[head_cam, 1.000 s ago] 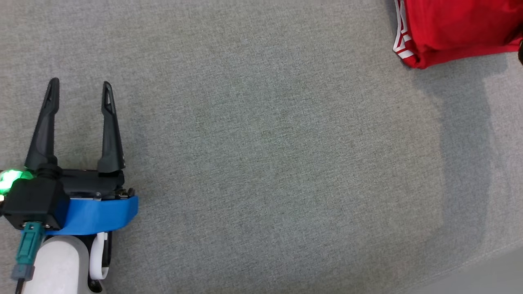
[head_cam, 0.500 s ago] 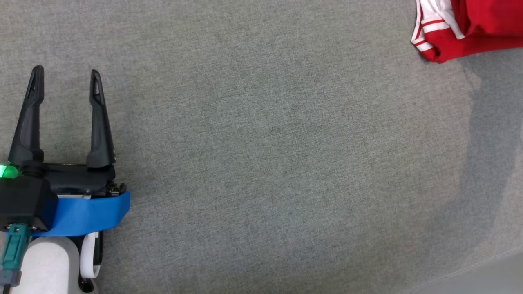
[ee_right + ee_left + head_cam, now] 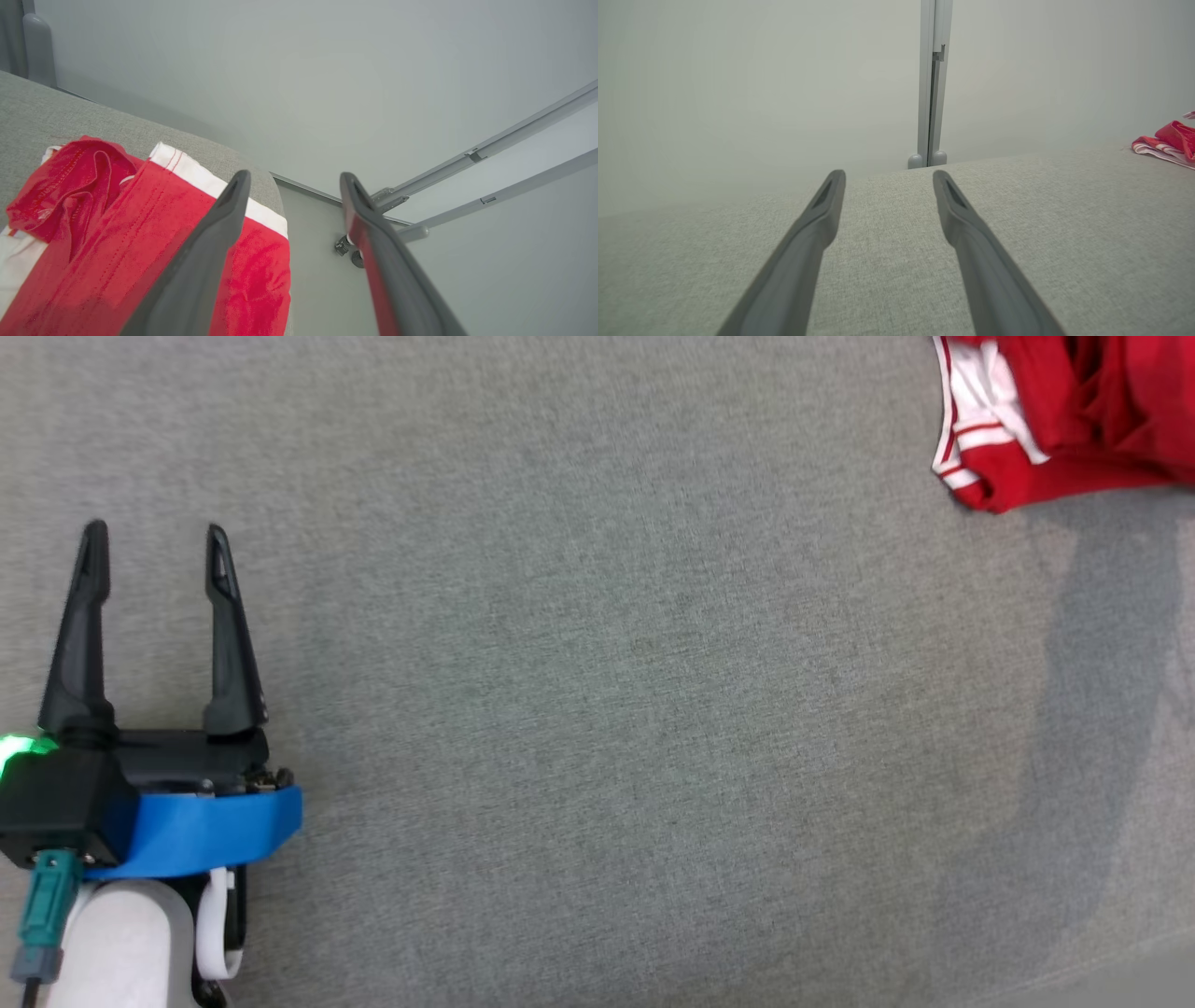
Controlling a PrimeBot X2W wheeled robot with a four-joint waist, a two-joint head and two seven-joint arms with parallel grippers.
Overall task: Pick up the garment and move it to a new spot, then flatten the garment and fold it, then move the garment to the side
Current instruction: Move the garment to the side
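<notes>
The red garment (image 3: pixel 1102 420) with white trim lies crumpled at the far right of the grey woven-fabric surface (image 3: pixel 607 663). In the right wrist view its red cloth (image 3: pixel 117 233) is bunched into folds, with a white band along the edge that reaches the surface's rounded corner. The right gripper (image 3: pixel 295 179) is over it with its 2 dark fingers spread wide, 1 finger crossing the cloth in that view; whether it touches the cloth I cannot tell.

The left gripper (image 3: pixel 155 537) is well apart from the garment, at the near left over bare fabric, its 2 fingers also spread wide, a band of blue tape (image 3: pixel 205 831) round its base and a green light (image 3: pixel 19 747) beside it. A broad soft shadow (image 3: pixel 1092 709) falls on the surface near the garment.

Behind the far edge stands a pale grey wall with 1 upright grey post (image 3: pixel 931 84). Past the corner, 2 slanted metal rails (image 3: pixel 490 149) run along the pale wall.
</notes>
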